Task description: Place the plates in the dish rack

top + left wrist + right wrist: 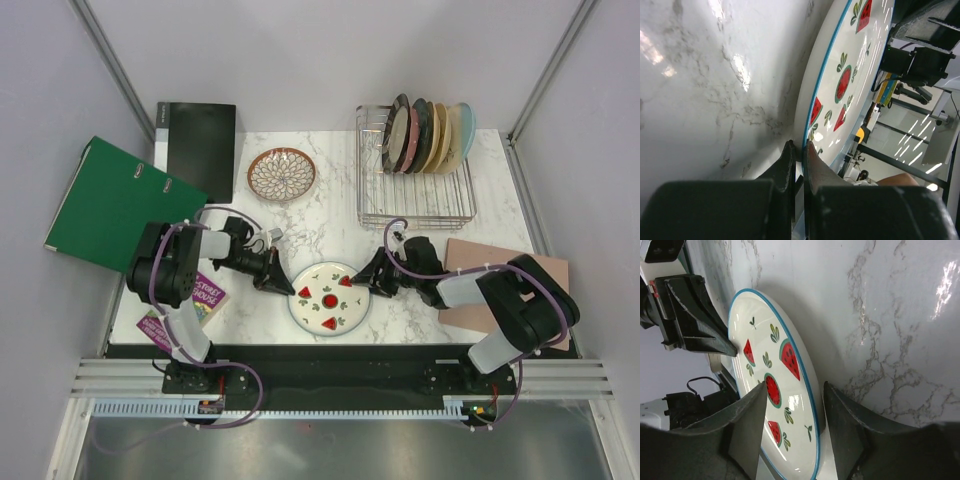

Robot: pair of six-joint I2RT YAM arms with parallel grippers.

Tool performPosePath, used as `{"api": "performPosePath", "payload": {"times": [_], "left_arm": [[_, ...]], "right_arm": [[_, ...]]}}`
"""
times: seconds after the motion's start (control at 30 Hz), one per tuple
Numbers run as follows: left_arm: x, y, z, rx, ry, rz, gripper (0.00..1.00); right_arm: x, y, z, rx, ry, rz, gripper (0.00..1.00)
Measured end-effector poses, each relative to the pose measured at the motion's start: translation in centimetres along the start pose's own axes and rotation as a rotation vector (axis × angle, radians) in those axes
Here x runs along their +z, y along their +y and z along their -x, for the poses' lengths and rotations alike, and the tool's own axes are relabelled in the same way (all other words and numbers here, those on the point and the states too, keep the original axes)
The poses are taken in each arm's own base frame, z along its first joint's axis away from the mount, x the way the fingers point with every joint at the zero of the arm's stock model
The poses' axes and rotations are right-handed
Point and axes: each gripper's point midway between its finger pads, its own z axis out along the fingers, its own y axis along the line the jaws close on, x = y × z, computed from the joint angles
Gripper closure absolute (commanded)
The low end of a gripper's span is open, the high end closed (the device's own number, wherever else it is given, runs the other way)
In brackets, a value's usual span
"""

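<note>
The white plate with red fruit motifs (328, 298) lies on the marble table between my two arms. My left gripper (290, 289) is shut on its left rim; in the left wrist view the two fingers (799, 145) pinch the blue-edged rim of that plate (840, 85). My right gripper (362, 284) is open at the plate's right rim, one finger over the face of the plate (780, 390) and one outside the rim (795, 385). A brown plate with a white petal lattice (281, 173) lies at the back. The dish rack (415, 195) holds several upright plates (428, 136).
A pinkish-tan board (470, 262) lies under the right arm. At the left, a green binder (110, 200) and a black folder (197, 145) lie on the table. A purple booklet (195, 300) sits under the left arm.
</note>
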Motion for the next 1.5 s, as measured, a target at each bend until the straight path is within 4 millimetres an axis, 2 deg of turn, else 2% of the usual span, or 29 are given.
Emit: {"api": "performPosePath", "payload": {"times": [0.17, 0.5, 0.7, 0.73, 0.83, 0.9, 0.93, 0.97, 1.0, 1.03, 1.07, 1.2, 1.3, 1.33, 1.4, 1.5], "left_arm": [[0.0, -0.1, 0.5, 0.020, 0.002, -0.006, 0.98], [-0.2, 0.3, 2.4, 0.078, -0.046, 0.019, 0.98], [-0.4, 0.6, 3.2, 0.103, -0.072, 0.034, 0.98], [-0.4, 0.6, 3.3, 0.106, -0.076, 0.035, 0.98], [-0.3, 0.7, 3.7, 0.116, -0.087, 0.038, 0.97], [-0.4, 0.8, 3.8, 0.113, -0.090, 0.044, 0.90], [-0.4, 0.8, 3.8, 0.112, -0.092, 0.046, 0.83], [-0.4, 0.9, 3.9, 0.111, -0.093, 0.052, 0.78], [-0.5, 0.9, 4.0, 0.106, -0.093, 0.062, 0.72], [-0.5, 1.0, 4.1, 0.098, -0.094, 0.070, 0.60], [-0.5, 0.9, 4.1, 0.093, -0.092, 0.070, 0.56], [-0.8, -0.5, 5.1, 0.121, -0.097, 0.071, 0.43], [-2.3, -2.1, 6.9, 0.187, -0.133, 0.111, 0.36], [-2.9, -2.8, 7.7, 0.222, -0.151, 0.129, 0.01], [-4.4, -4.3, 9.4, 0.311, -0.194, 0.169, 0.00], [-7.4, -6.0, 12.0, 0.413, -0.294, 0.306, 0.00]], "right_arm": [[0.0, 0.0, -0.1, -0.015, 0.016, 0.016, 0.44], [0.6, 0.1, -0.6, -0.099, 0.065, 0.037, 0.57], [1.2, 0.5, -0.9, -0.119, 0.083, 0.049, 0.58], [1.3, 0.6, -1.0, -0.124, 0.085, 0.051, 0.60], [1.6, 0.7, -1.3, -0.143, 0.093, 0.051, 0.78], [1.8, 0.6, -1.4, -0.142, 0.102, 0.040, 0.90], [1.8, 0.5, -1.4, -0.140, 0.105, 0.034, 0.97], [1.7, 0.4, -1.6, -0.128, 0.114, 0.028, 1.00], [1.5, 0.6, -1.6, -0.130, 0.118, 0.032, 1.00], [1.3, 0.8, -1.5, -0.145, 0.116, 0.029, 1.00], [1.1, 0.9, -1.4, -0.157, 0.113, 0.025, 1.00], [-0.1, 1.3, -0.7, -0.223, 0.143, 0.005, 1.00], [-1.8, 2.1, 0.5, -0.320, 0.185, -0.039, 1.00], [-2.4, 2.5, 1.0, -0.367, 0.201, -0.055, 1.00], [-3.8, 4.1, 2.5, -0.458, 0.228, -0.078, 1.00], [-5.8, 8.4, 5.8, -0.575, 0.199, -0.058, 1.00]]}}
